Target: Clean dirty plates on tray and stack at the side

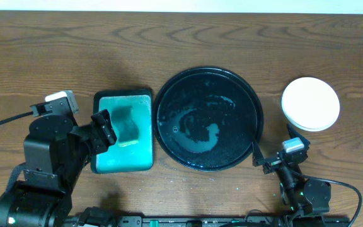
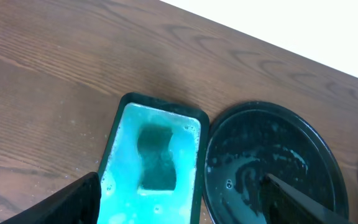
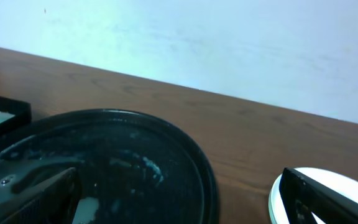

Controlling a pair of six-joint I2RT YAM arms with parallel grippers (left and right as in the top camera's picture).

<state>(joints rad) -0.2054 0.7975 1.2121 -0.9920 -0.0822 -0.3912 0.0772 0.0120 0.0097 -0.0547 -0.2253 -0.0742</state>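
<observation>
Washing done: shallow white round plates (image 1: pixel 310 103) stood stacked near the counter's right edge.
The glossy black round tray (image 1: pixel 188 88) lay wet and bare; left gripper (image 1: pixel 104 128) and right gripper (image 1: pixel 272 146) both gaped wide, empty. Likely only parking the arms remained.

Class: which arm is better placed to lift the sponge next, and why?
Left. The left gripper sits open at the teal tray edge beside the sponge; the right gripper is beyond the black tray, near the plates.

The left arm (image 1: pixel 43 154) is bulky and black, the right arm (image 1: pixel 299 184) slimmer; each carries 1 white block (image 1: pixel 58 99) and black cable (image 1: pixel 5 121).
</observation>
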